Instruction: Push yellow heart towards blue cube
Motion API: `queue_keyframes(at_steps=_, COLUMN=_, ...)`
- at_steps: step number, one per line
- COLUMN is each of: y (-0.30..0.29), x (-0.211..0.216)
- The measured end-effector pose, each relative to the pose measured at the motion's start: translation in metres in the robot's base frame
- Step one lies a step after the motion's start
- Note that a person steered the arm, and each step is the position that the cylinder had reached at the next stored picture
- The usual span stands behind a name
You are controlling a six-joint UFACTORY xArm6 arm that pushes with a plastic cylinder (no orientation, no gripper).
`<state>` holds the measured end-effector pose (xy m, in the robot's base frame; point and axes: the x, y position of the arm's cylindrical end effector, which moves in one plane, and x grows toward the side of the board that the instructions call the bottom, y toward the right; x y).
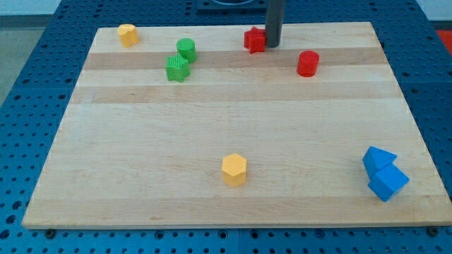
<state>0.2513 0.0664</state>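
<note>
Two blue blocks (pixel 383 173) touching at the wooden counter's (pixel 226 134) near right, yellow hexagonal block (pixel 234 170) sitting near centre, yellow heart (pixel 127 34) lying far left, my tip (pixel 272 45), a bare rod gripping nothing, seemingly touching the red block (pixel 255 39).

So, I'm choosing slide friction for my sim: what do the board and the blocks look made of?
Board: pale wood, likely glued strips, with visible grain bands and a matte finish. Yellow heart and blue cube: probably plastic, with solid uniform colour and a dull sheen.
</note>
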Motion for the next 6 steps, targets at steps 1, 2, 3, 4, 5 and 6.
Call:
queue_keyframes(at_steps=1, y=-0.008, x=0.004)
queue_keyframes(at_steps=2, y=-0.008, x=0.025)
queue_keyframes(at_steps=3, y=-0.012, x=0.037)
queue_keyframes(at_steps=4, y=-0.022, x=0.036)
queue_keyframes(at_steps=5, y=-0.030, x=0.022)
queue_keyframes(at_steps=6, y=-0.035, x=0.009)
